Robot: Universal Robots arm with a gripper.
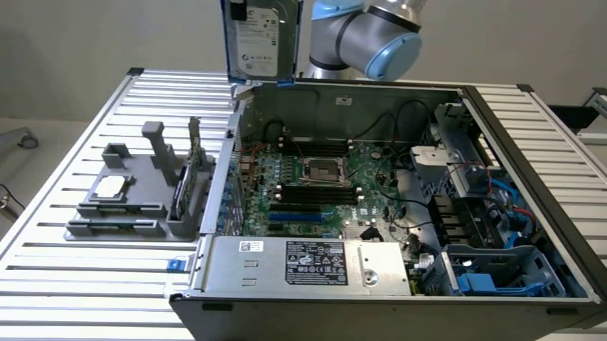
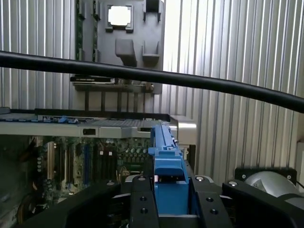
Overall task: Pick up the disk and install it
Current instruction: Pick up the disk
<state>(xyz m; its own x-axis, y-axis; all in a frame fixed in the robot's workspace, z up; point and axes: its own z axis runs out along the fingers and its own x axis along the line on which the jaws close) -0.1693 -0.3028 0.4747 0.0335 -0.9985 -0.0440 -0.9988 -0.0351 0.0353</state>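
Gripper (image 2: 172,204) clamped on the upright disk (image 1: 264,39). Slatted aluminium table (image 1: 67,291) holds the open PC case (image 1: 379,321), grey fixture (image 1: 128,213) at 9 o'clock, plain wall (image 1: 76,35) behind.

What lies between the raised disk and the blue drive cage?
In the exterior view, the motherboard and black cables lie between the disk and the blue drive cage.
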